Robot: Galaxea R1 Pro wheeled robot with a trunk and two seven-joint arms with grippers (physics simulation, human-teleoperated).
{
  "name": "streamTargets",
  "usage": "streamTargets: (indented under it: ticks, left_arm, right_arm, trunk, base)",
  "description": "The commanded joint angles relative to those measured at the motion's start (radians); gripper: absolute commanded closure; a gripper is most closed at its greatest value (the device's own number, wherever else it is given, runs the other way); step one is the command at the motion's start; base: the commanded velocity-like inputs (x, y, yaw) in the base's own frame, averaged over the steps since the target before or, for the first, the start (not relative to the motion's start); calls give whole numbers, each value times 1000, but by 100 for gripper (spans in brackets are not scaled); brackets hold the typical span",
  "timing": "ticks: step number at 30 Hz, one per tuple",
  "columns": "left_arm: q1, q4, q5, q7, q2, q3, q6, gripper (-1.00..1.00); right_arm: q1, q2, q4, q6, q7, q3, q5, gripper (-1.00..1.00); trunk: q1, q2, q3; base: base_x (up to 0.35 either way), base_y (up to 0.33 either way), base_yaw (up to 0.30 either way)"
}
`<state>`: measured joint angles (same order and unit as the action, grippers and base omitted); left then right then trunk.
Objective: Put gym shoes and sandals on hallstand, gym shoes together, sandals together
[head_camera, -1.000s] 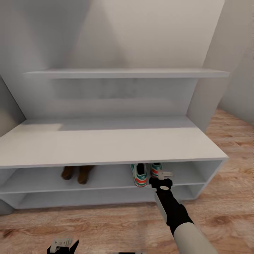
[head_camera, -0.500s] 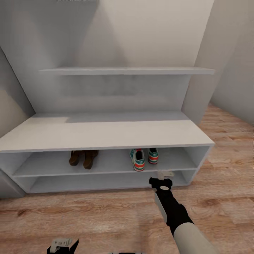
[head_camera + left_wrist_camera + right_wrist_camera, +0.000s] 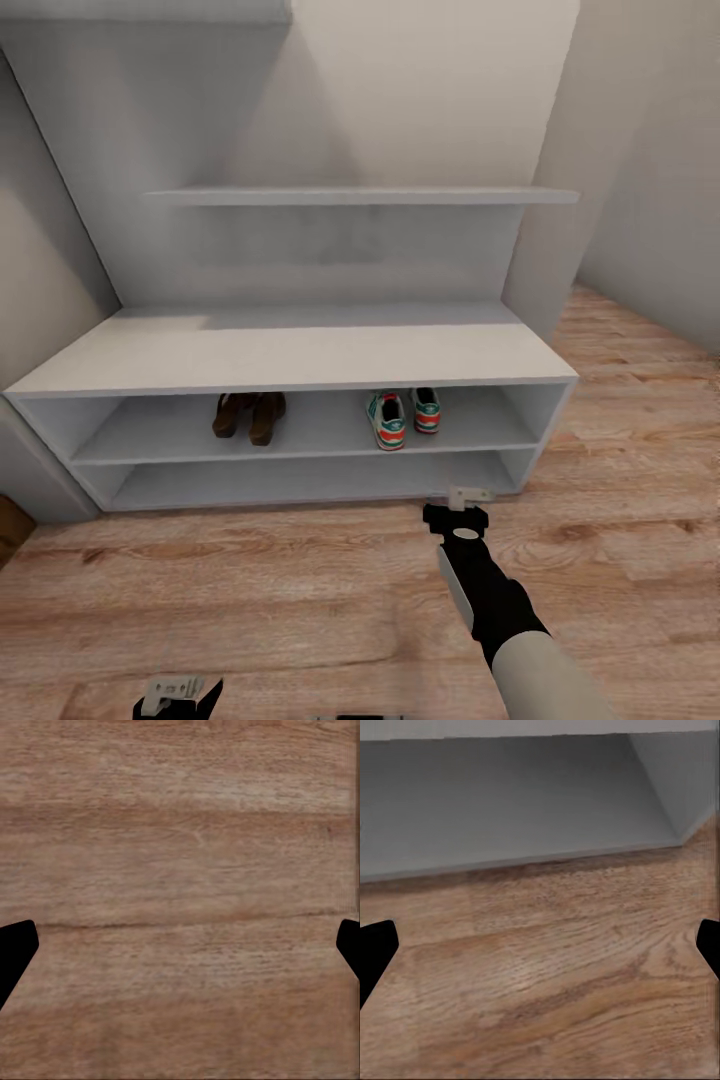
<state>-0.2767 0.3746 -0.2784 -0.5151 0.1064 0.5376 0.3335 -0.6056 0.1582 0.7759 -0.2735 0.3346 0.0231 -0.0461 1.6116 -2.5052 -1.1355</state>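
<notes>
Shoes first: you have two gym shoes (image 3: 400, 418) standing side by side on the upper shelf row of the hallstand (image 3: 300, 358), toward its right end, white with teal stripes and red-orange accents. Any brand mark on them is too small to read. Two sandals (image 3: 249, 416), dark brown, sit close together on the same shelf row, left of centre and well apart from the sneakers. Nothing rests on the lower row. Your right gripper (image 3: 467, 496) hangs over the corridor floor (image 3: 300, 590) just in front of the rack's right end; its jaws are spread wide and hold nothing. Your left gripper (image 3: 172, 690) hovers low over bare planks, jaws likewise wide and empty.
</notes>
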Motion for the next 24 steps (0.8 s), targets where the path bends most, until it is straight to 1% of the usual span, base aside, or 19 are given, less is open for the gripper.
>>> streamTargets:
  ticks: [1,4,6,7,11,15,16,17,18,20,21,24]
  left_arm:
    - [-1,0,-10,-5,-1,9,5,-100]
    - [-1,0,-10,-5,-1,9,5,-100]
    - [-1,0,-8,-5,-1,12,6,-100]
    - [-1,0,-8,-5,0,13,6,-100]
    - [-1,0,-7,-5,1,16,6,-100]
    - [-1,-1,-6,-5,3,18,7,-100]
    - [-1,-1,-6,-5,3,18,7,-100]
    - [-1,-1,-5,-5,5,19,7,-100]
    - [-1,-1,-5,-4,6,20,7,-100]
    - [-1,-1,-4,-4,7,20,6,-100]
    - [-1,-2,-4,-4,8,20,6,-100]
    - [0,-2,-5,-4,9,21,6,-100]
  right_arm:
    - [0,0,-1,-9,4,3,-5,-100]
    - [1,0,-17,-8,4,2,-5,-100]
    - [1,-1,-102,-2,4,2,-4,-100]
    - [1,-1,-119,1,4,2,-3,-100]
    - [1,-2,-183,22,4,1,-2,-100]
    - [1,-4,-237,73,3,1,-3,-100]
    - [1,-4,-237,73,3,1,-3,-100]
    - [1,-6,-301,142,3,1,-5,-100]
    - [1,-7,-343,180,2,1,-6,-100]
    - [1,-8,-387,218,2,1,-6,-100]
    - [1,-10,-455,278,1,2,-7,-100]
    - [1,-17,-514,338,0,2,-8,-100]
  trunk:
    - [-1,0,-1]
    - [-1,0,-1]
    - [-1,0,-1]
    - [-1,0,-1]
    - [-1,0,-1]
    - [-1,0,-1]
    - [-1,0,-1]
    - [-1,0,-1]
    - [-1,0,-1]
    - [-1,0,-1]
    - [-1,0,-1]
    - [-1,0,-1]
  base:
    - [-335,0,0]
    - [-335,0,0]
    - [-216,0,0]
    - [-138,0,0]
    - [-82,0,0]
    - [-33,0,0]
    - [-23,0,0]
    - [-10,0,0]
    - [-6,0,0]
    - [-4,0,0]
    - [-2,0,0]
    - [-1,0,0]
